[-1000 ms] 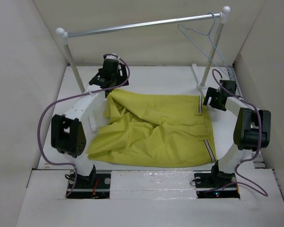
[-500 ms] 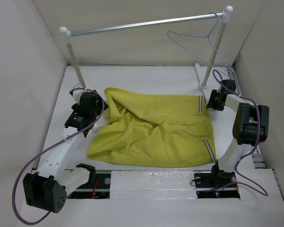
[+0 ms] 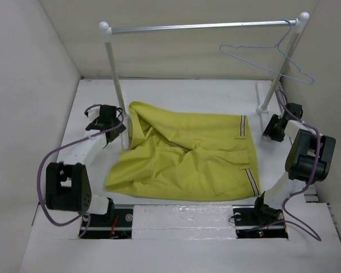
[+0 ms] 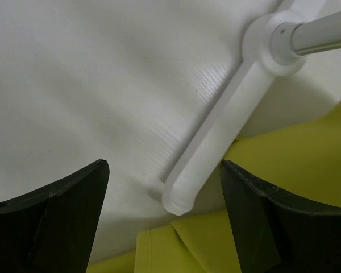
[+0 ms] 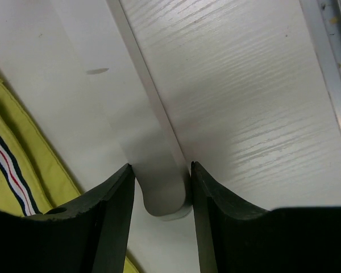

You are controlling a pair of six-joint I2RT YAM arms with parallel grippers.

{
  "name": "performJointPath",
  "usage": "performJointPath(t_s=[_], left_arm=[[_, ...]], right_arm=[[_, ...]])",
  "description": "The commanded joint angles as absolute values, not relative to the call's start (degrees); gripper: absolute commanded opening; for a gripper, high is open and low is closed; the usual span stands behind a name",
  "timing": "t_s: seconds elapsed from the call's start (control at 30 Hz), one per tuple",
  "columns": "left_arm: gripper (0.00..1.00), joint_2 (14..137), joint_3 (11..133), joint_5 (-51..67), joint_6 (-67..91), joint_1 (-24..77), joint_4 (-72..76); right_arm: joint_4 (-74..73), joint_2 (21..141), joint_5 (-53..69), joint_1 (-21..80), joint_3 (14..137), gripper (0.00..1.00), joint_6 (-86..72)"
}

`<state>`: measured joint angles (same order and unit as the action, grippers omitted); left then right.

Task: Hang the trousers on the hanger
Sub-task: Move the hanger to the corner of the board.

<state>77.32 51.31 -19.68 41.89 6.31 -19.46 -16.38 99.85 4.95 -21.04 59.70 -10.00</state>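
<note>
Your left pincer (image 4: 163,170) wide over left rack foot (image 4: 216,136): centre it, clear of trousers (image 4: 307,165), before closing. Your right pincer (image 5: 161,170) clamps right rack foot (image 5: 142,119).

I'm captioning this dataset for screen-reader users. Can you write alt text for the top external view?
Mustard-yellow trousers lie rumpled on a white table; the pale wire hanger hangs empty at the right end of a rail stand. The left tool and right tool sit low by the stand's two posts.
</note>
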Motion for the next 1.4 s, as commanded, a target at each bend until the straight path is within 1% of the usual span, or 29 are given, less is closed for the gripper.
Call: performJointPath(t_s=[0.0, 0.03, 0.13, 0.3, 0.33, 0.4, 0.43, 0.5, 0.53, 0.6, 0.63, 0.8, 0.87, 1.17, 1.37], left_arm=[[0.74, 82.4, 54.5, -17.4, 39.1, 5.9, -17.3], [0.72, 83.4, 54.3, -14.0, 36.2, 5.9, -13.5], [0.68, 86.0, 54.3, -9.3, 34.0, 5.9, -9.9], [0.63, 93.8, 57.2, -8.0, 30.6, 7.6, -9.6], [0.6, 94.7, 57.7, -7.8, 30.3, 7.6, -9.4], [0.46, 98.9, 59.5, -8.0, 29.7, 7.6, -9.0], [0.46, 98.9, 59.5, -8.0, 29.7, 7.6, -9.1], [0.38, 100.4, 61.7, -8.6, 29.6, 7.6, -9.1], [0.29, 101.7, 62.3, -8.9, 29.4, 7.6, -9.0], [0.17, 103.0, 65.4, -10.0, 28.9, 7.6, -9.1], [0.15, 104.5, 66.6, -10.5, 28.7, 7.6, -9.6], [0.13, 108.6, 75.1, -12.1, 27.3, 7.6, -11.5], [0.13, 109.9, 76.5, -12.3, 26.7, 7.6, -11.7], [0.21, 113.7, 83.0, -14.0, 23.8, 7.1, -12.4], [0.24, 117.9, 88.8, -15.6, 22.1, 6.1, -14.7]], right_arm=[[-12.4, 96.1, 4.9, -21.2, 59.4, 0.22, -13.7], [-12.4, 96.2, 5.1, -21.2, 59.4, 0.22, -13.6], [-12.5, 96.3, 5.0, -20.7, 59.7, 0.23, -13.3], [-11.8, 96.3, 6.1, -20.1, 59.5, 0.23, -13.2], [-11.9, 96.3, 6.1, -20.1, 59.4, 0.23, -13.3], [-11.6, 96.1, 6.2, -20.1, 59.1, 0.24, -13.4], [-11.6, 96.1, 6.2, -20.1, 59.1, 0.24, -13.4], [-11.5, 96.2, 6.3, -20.1, 59.0, 0.24, -13.3], [-11.3, 96.2, 6.5, -20.1, 58.9, 0.24, -13.3], [-11.3, 96.7, 6.8, -20.1, 59.0, 0.24, -13.3], [-11.2, 96.9, 6.9, -20.1, 59.1, 0.24, -13.3], [-11.9, 98.0, 6.8, -20.1, 60.6, 0.24, -13.1], [-12.2, 98.0, 6.4, -20.1, 60.8, 0.24, -13.3], [-13.4, 99.6, 6.7, -22.1, 63.9, 0.25, -12.8], [-14.1, 100.3, 6.0, -21.5, 66.5, 0.25, -13.7]])
